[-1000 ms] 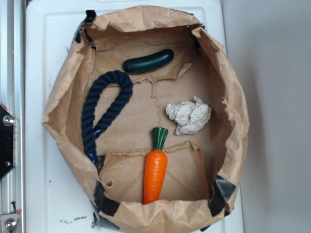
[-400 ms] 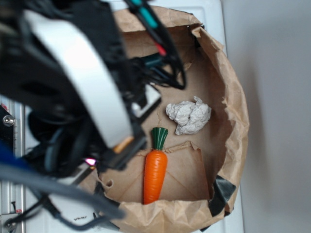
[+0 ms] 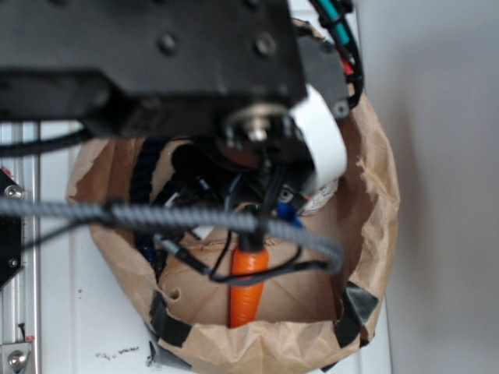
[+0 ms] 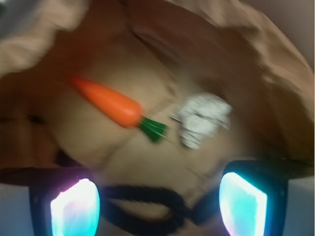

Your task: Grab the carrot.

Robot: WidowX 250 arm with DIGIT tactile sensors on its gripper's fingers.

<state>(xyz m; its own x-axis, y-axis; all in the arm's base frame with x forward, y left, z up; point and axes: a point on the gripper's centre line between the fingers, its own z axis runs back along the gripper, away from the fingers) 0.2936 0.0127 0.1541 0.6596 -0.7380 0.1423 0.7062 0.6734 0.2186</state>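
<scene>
Tool (image 4: pixel 158 204) spread wide above rope (image 4: pixel 142 194); carrot (image 4: pixel 106 102) beside crumpled paper (image 4: pixel 203 119).

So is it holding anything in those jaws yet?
No, nothing. The gripper is open, its jaws spread wide with only air between them. The carrot lies untouched on the floor of the paper bag, well ahead of them.

no readable text, label, brand, number or sign anywhere in either view. only faint dark specks on the white tabletop (image 3: pixel 117 354) at the lower left of the exterior view, too small to read as letters. nothing printed on the brown paper bag (image 3: pixel 374 195), and the wrist view too blurred to show any writing.
</scene>
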